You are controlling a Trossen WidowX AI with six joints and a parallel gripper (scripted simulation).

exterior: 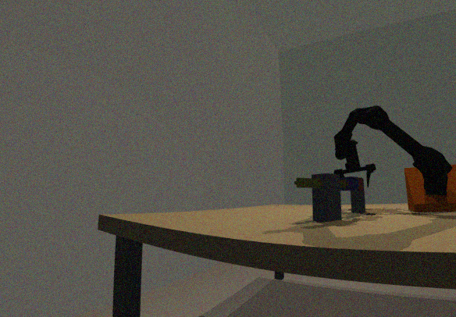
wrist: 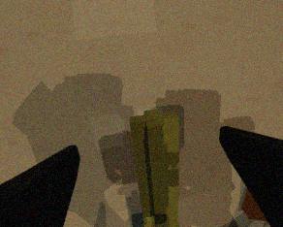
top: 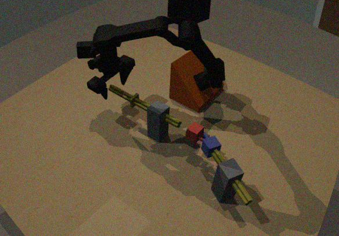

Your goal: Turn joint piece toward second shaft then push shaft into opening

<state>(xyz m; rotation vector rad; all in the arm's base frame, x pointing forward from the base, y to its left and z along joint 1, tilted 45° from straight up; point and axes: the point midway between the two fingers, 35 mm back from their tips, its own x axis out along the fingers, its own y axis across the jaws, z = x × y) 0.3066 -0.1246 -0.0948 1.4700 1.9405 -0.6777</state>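
Observation:
The second shaft [top: 142, 103] [wrist: 160, 160], yellow-green with a collar [top: 134, 99], runs through its grey-blue block [top: 158, 121] [exterior: 358, 201]. Its inner end stands a short gap from the red square joint piece [top: 195, 132]. The red piece is hinged to a blue part [top: 211, 146] on the first shaft [top: 242, 192] [exterior: 304, 183], which is held in the other block [top: 227, 179] [exterior: 326, 201]. The red piece sits roughly in line with the second shaft; its opening is hidden. My gripper [top: 115, 90] [wrist: 150, 144] is open and empty, its fingertips on either side of the second shaft's outer end in the wrist view.
An orange angular block [top: 183, 86] stands near the arm's base, behind the shafts; it also shows in the exterior view [exterior: 411, 186]. The arm reaches over from that side. Shadows of the arm and parts fall on the table top [top: 58, 153] [exterior: 195, 221].

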